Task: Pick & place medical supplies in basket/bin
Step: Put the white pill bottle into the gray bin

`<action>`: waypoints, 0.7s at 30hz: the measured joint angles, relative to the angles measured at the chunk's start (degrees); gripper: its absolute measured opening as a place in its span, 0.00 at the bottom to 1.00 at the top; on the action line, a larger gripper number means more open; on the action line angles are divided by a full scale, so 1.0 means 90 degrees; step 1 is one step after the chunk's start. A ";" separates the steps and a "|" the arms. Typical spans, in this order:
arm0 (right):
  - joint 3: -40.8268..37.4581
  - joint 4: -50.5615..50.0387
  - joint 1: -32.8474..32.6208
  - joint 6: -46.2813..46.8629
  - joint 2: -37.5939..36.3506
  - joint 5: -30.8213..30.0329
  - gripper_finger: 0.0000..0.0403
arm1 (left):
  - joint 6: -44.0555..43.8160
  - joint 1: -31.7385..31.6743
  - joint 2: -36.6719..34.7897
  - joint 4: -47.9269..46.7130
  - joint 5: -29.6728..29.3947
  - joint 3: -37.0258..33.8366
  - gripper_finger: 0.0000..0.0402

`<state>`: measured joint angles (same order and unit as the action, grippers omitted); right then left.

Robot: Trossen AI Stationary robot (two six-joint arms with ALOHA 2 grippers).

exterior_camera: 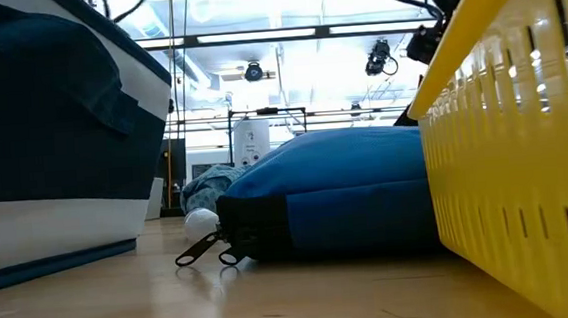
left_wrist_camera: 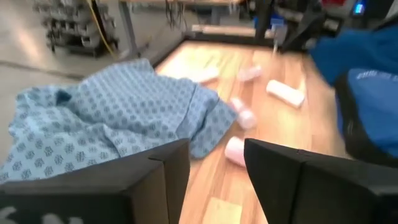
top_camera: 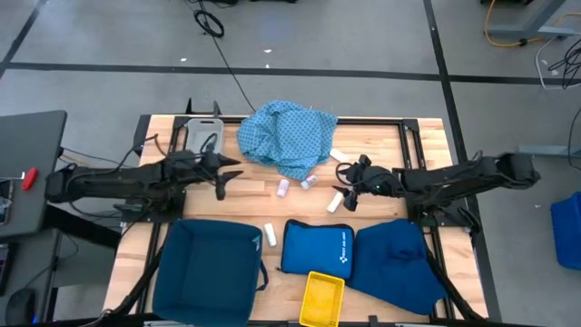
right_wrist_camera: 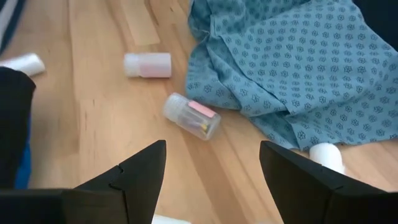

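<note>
The light-blue cloth (top_camera: 287, 134) lies crumpled at the far middle of the wooden counter (top_camera: 381, 145), covering part of a white roll (right_wrist_camera: 326, 154) at its edge. Several small white rolls (top_camera: 283, 187) are scattered on bare wood just in front of the cloth, one clear vial (right_wrist_camera: 191, 116) among them. The left claw (top_camera: 221, 174) hangs beside the cloth's left side, fingers apart and holding nothing. The right claw (top_camera: 348, 177) hovers right of the rolls, jaws wide and empty, a roll (top_camera: 335, 201) just beside it. Along the near edge sit a dark blue bin (top_camera: 209, 270), a bright blue zip pouch (top_camera: 317, 247), a yellow basket (top_camera: 323, 299) and a dark blue fabric bag (top_camera: 399, 259). One roll (top_camera: 270, 234) lies between bin and pouch. In the low view the pouch and basket block nearly everything; only one roll (exterior_camera: 200, 224) and a bit of cloth show.
</note>
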<state>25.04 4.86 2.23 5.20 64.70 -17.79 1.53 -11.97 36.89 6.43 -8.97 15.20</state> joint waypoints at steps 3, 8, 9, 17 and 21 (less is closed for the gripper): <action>0.0012 -0.0014 0.0001 -0.0129 0.0126 -0.0001 0.67 | 0.0087 0.0000 0.0630 -0.0206 -0.0003 0.0394 0.37; 0.0012 -0.0211 -0.0001 0.0047 0.0193 -0.0119 0.67 | 0.0162 -0.0002 0.1756 -0.0266 -0.0002 0.1076 0.36; 0.0012 -0.0275 -0.0002 0.0116 0.0191 -0.0130 0.67 | 0.0144 -0.0009 0.1990 -0.0261 -0.0002 0.1227 0.36; 0.0012 -0.0705 0.0001 0.0326 0.0191 -0.0455 0.67 | -0.0309 -0.0070 0.4056 -0.1211 0.0322 0.2921 0.36; 0.0012 -0.0726 0.0001 0.0242 0.0191 -0.0686 0.67 | -0.0652 -0.0092 0.5017 -0.2505 0.0604 0.3937 0.37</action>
<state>25.15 -1.67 2.24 7.39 66.41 -23.97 -4.34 -12.80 82.04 -16.11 -3.54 50.63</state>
